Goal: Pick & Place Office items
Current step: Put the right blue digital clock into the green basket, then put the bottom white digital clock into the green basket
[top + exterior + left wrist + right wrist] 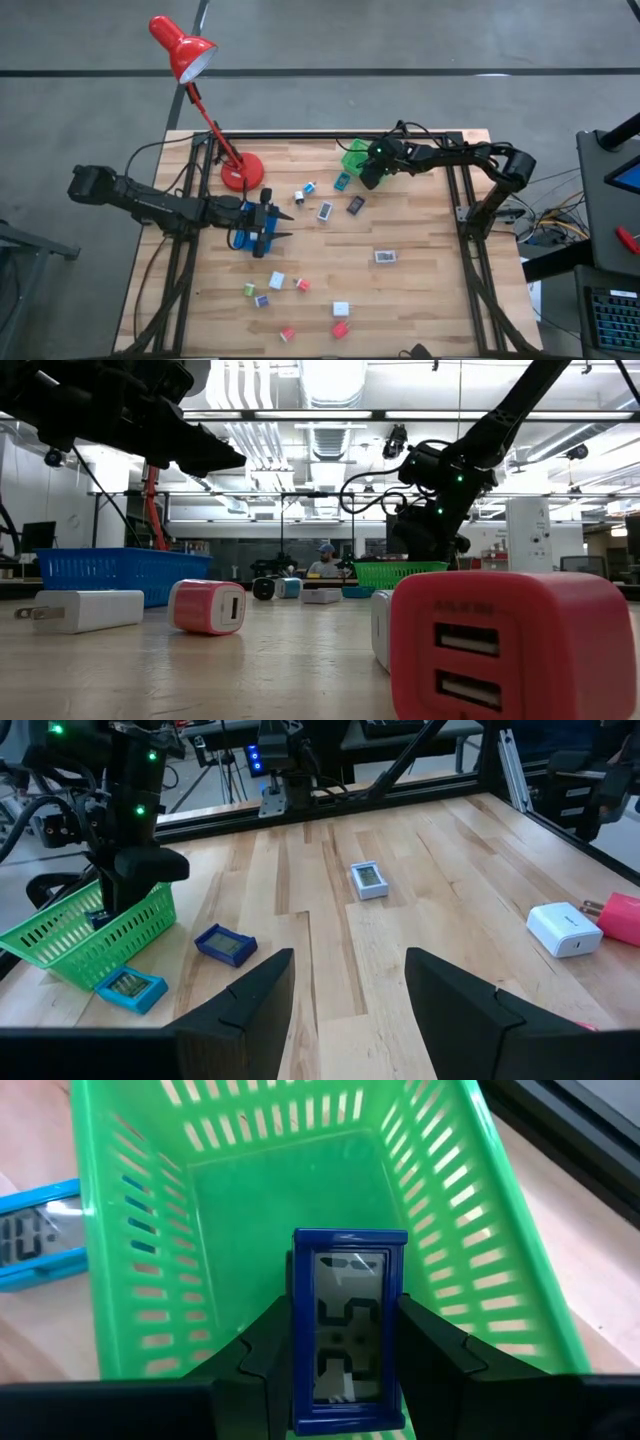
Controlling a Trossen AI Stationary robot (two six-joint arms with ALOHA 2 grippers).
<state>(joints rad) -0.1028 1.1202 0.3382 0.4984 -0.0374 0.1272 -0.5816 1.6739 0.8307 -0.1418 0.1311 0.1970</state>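
Observation:
My right gripper (345, 1355) is shut on a small clock with a dark-blue frame (348, 1320). It holds the clock over the inside of the green basket (250, 1190) at the table's far side (355, 155). My left gripper (348, 990) stands open and empty over the blue tray (243, 238) at the table's left. Other office items lie flat on the wood: a teal clock (342, 181), a dark-blue clock (355, 204), two grey ones (325, 211) (385, 256), and several white, red, green and purple cubes near the front (300, 300). My right gripper pinches the clock's two long sides (298, 1310) between its two fingers (255, 1350), slanting down from above into the basket. The fingers lie across the clock, whose display faces the wrist camera. I cannot tell whether its lower end touches the basket floor.
A red desk lamp (185, 50) stands on its round base (242, 172) at the far left. The table's dark frame rails (465, 190) run along both sides. A few small items lie on the wood (330, 250) between the two grippers.

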